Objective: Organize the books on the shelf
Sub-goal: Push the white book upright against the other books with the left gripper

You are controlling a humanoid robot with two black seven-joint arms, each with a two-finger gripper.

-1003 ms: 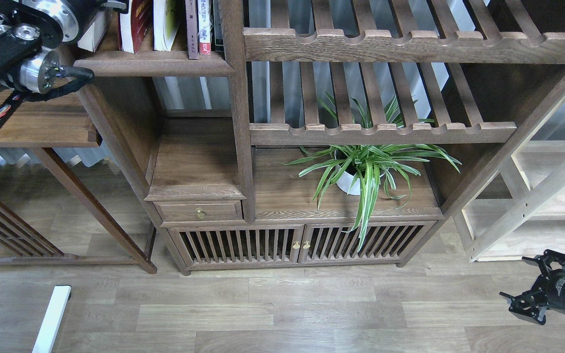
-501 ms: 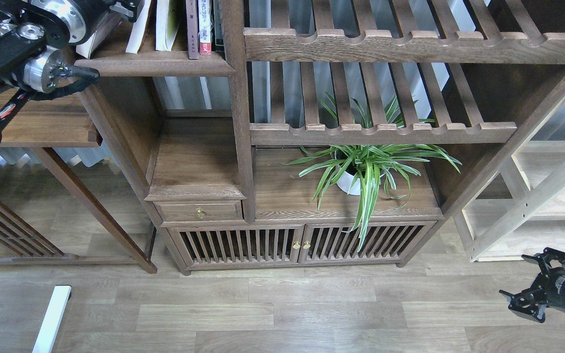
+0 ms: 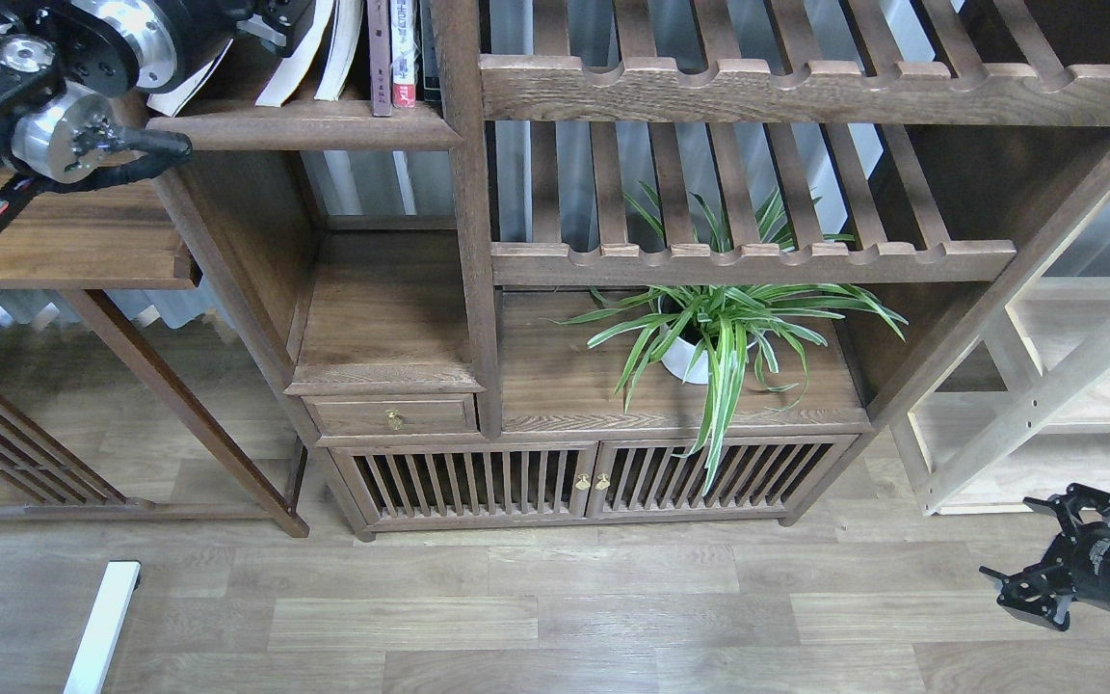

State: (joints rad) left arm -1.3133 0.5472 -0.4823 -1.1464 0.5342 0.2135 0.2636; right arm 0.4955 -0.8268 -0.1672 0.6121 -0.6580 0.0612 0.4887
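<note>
The shelf (image 3: 304,125) is a dark-brown board at the top left. Two thick books stand on it and show their white page edges, one (image 3: 297,60) beside the other (image 3: 338,53). Both lean with their tops to the right, and their covers hardly show. A third pale book (image 3: 184,85) lies partly hidden under my left arm. My left gripper (image 3: 271,14) is at the top edge, against the left leaning book; its fingers are cut off by the frame. My right gripper (image 3: 1029,554) hangs low at the right over the floor, open and empty.
Thin upright maroon (image 3: 379,58) and red-white (image 3: 403,53) books stand right of the leaning ones, against a post (image 3: 463,145). Slatted racks (image 3: 757,92) fill the upper right. A potted plant (image 3: 709,337) sits on the cabinet. A pale wood unit (image 3: 1075,405) stands at the right.
My left arm has moved right along the shelf. The thick books that stood more upright now lean to the right, and the red cover no longer shows. The right gripper has barely moved.
</note>
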